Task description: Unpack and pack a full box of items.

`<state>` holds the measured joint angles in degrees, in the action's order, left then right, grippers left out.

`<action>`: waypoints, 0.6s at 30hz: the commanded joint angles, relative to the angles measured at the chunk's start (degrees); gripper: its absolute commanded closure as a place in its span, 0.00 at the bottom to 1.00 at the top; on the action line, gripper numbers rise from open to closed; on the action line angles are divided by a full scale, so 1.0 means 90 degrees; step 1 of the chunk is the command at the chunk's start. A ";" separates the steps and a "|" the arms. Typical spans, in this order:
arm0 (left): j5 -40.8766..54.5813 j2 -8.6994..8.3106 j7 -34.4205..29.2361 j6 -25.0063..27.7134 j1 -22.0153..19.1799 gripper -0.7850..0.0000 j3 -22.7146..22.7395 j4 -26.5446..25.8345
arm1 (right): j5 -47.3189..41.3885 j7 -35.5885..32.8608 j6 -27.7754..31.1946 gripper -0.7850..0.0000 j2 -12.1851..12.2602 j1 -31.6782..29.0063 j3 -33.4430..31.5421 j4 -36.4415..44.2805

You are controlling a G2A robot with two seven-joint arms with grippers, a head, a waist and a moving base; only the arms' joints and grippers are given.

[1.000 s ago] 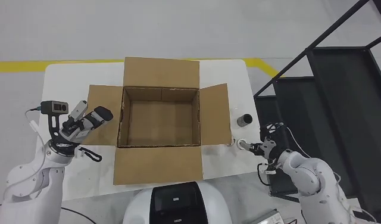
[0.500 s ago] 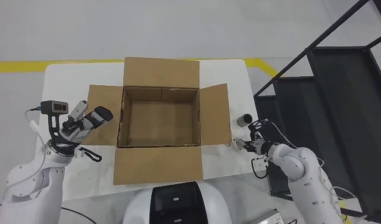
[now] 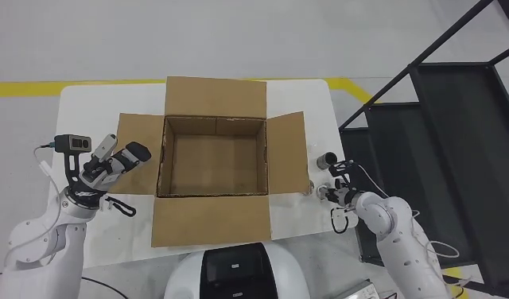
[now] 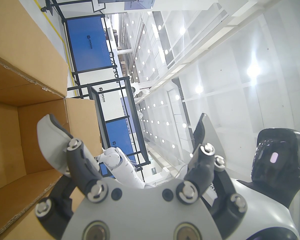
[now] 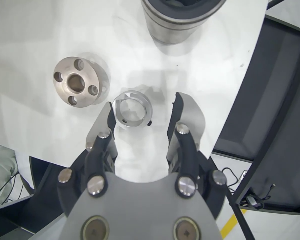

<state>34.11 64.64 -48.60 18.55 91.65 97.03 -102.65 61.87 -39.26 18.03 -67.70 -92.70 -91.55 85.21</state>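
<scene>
**Repacking stage: contents out, one part lined up**

Box [image 3: 215,165]: cardboard, with four flaps folded out flat so the mouth is free for loading. Nothing is inside. It lies between the two pincers on the table [image 3: 95,108].

Left pincer [image 4: 125,121]: fingers spread, holding nothing. It is parked over the box's side flap, likely to keep out of the way.

Cylinder [image 5: 182,8]: a steel sleeve standing upright, well beyond the fingertips of the right pincer [image 5: 143,103]. Its long axis is vertical and the open bore points up.

Flange [image 5: 76,84]: a disc with four bolt holes, resting with the drilled face up and the axis vertical. It sits just outside one finger, beside the ring [image 5: 133,112].

Ring: a thin collar lying flat, bore up, with a small side hole facing the pincer. It sits between the right pincer's fingers, close against one and apart from the other.

Right pincer: partly open, straddling the ring low over the table. By my judgement it is set to close across the ring's width and carry it to the box.
</scene>
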 commanded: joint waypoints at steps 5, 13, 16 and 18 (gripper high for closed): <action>0.0000 0.0000 0.0000 0.0000 0.0000 0.00 0.0000 0.0000 | -0.0045 -0.0069 -0.0008 0.58 0.0019 0.0094 0.0058 -0.0145; 0.0000 0.0000 0.0000 0.0000 0.0000 0.00 0.0000 0.0000 | 0.0001 -0.0145 -0.0103 0.63 0.0043 0.0165 0.0152 -0.0243; 0.0000 0.0000 0.0000 0.0000 0.0000 0.00 0.0000 0.0000 | 0.0007 -0.0150 -0.0117 0.70 0.0051 0.0190 0.0186 -0.0261; 0.0000 0.0000 0.0000 0.0000 0.0000 0.00 0.0000 0.0000 | 0.0009 -0.0143 -0.0147 0.91 0.0056 0.0197 0.0198 -0.0268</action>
<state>34.11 64.64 -48.60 18.55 91.65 97.03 -102.65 61.97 -40.60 16.82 -67.22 -90.95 -89.82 82.81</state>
